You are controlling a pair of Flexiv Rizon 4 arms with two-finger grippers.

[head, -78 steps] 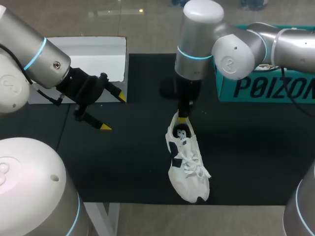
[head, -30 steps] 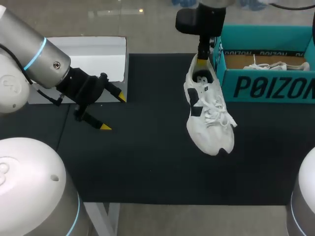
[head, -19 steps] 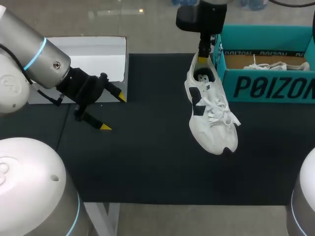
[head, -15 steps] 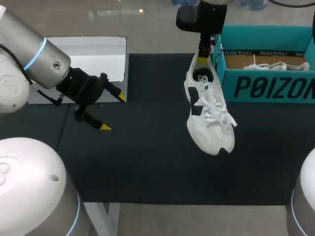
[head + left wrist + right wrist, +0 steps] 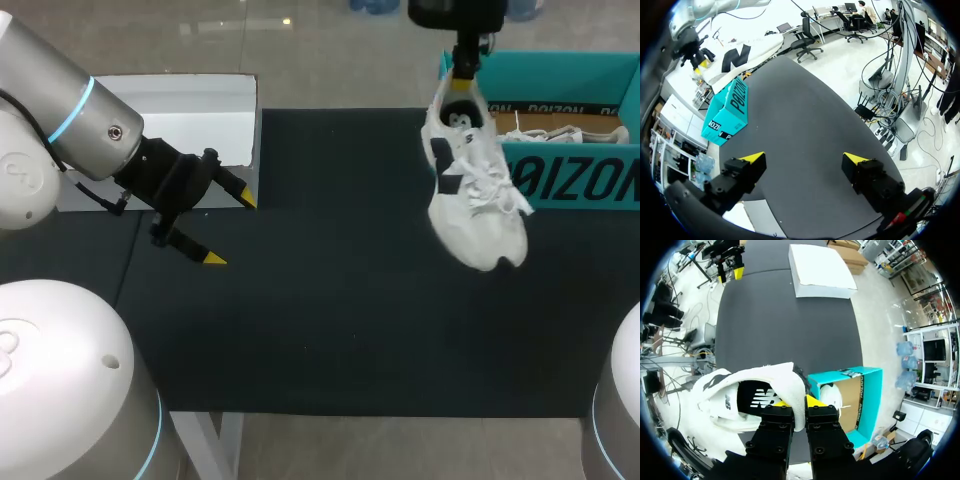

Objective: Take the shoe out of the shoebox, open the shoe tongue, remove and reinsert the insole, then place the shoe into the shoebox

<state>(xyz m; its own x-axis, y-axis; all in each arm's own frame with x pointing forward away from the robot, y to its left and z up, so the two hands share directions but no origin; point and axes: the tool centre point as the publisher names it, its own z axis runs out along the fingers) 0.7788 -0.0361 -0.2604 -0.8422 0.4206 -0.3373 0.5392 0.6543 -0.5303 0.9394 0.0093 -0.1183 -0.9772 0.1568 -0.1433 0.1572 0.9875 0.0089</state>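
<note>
Black table (image 5: 330, 330) nearest, where the left gripper (image 5: 230, 229) hangs wide open, holding nothing. Beyond, the right gripper (image 5: 462, 72) pinches the heel of the white shoe (image 5: 475, 190) (toe dangling) at the teal shoebox (image 5: 570, 170). This looks like the final placing; next, clear the rim, then lower.

Right gripper (image 5: 797, 404) clamped on the heel collar of the white shoe (image 5: 735, 390), a yellow tip on either side of the fabric; the shoe hangs ahead of the fingers over the black table (image 5: 785, 330). Just beside it, the open teal shoebox (image 5: 871, 400), a second white shoe (image 5: 831, 396) inside; at the table's far end, the white lid (image 5: 821, 271), with the left gripper (image 5: 730, 274) near it.
</note>
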